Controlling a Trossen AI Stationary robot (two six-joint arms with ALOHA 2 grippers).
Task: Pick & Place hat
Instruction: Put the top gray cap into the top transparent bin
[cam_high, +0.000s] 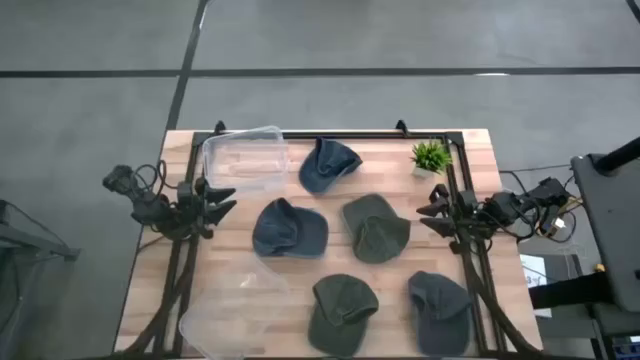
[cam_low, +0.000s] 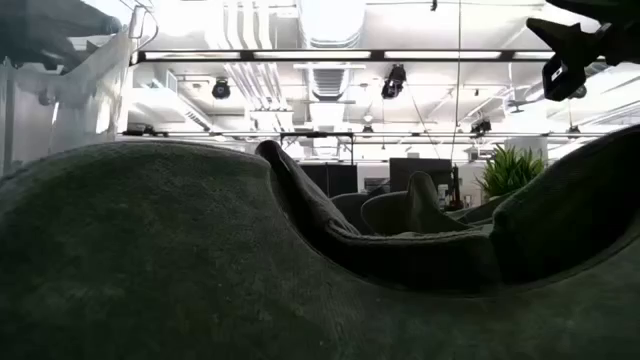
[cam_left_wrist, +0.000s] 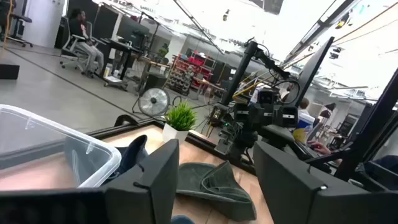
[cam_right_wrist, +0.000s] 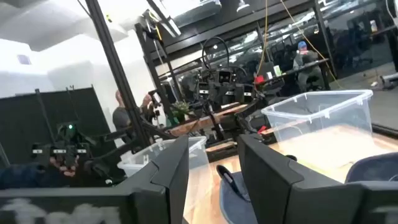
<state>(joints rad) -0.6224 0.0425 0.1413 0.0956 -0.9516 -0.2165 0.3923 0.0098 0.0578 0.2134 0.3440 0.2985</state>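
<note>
High view: five hats lie on the table (cam_high: 150, 290) between two idle arms; none is held.
Left gripper (cam_high: 222, 198): at the left edge, level with the middle row, pointing right; fingers about half open, nothing between them. The left wrist view shows the same gap between its fingers (cam_left_wrist: 155, 177).
Right gripper (cam_high: 432, 212): at the right edge, pointing left, fingers apart and empty; the right wrist view shows a clear gap too.
Blue hat (cam_high: 288, 229): centre-left, directly right of the left gripper and the nearest hat to it; long axis runs roughly left to right, in line with the gripper's reach.
Far blue hat (cam_high: 327, 165): at the far edge, just right of the far bin.
Olive hat (cam_high: 377, 227): centre-right, just left of the right gripper; long axis runs far to near, across that gripper's line.
Near hats: an olive one (cam_high: 341, 313) near centre, a grey one (cam_high: 440, 311) near right; both sit nearer than either gripper.
Far bin (cam_high: 246, 162): clear, far left, empty, just beyond the left gripper.
Near bin (cam_high: 235, 312): clear, near left, hard to make out.
Plant (cam_high: 430, 158): far right corner.
Judgement: the left arm is best placed, blue hat straight ahead, far bin close by as the likely drop. Which hat is meant, the task does not say.
Low view: lower half filled by dark hat fabric close to the lens.
</note>
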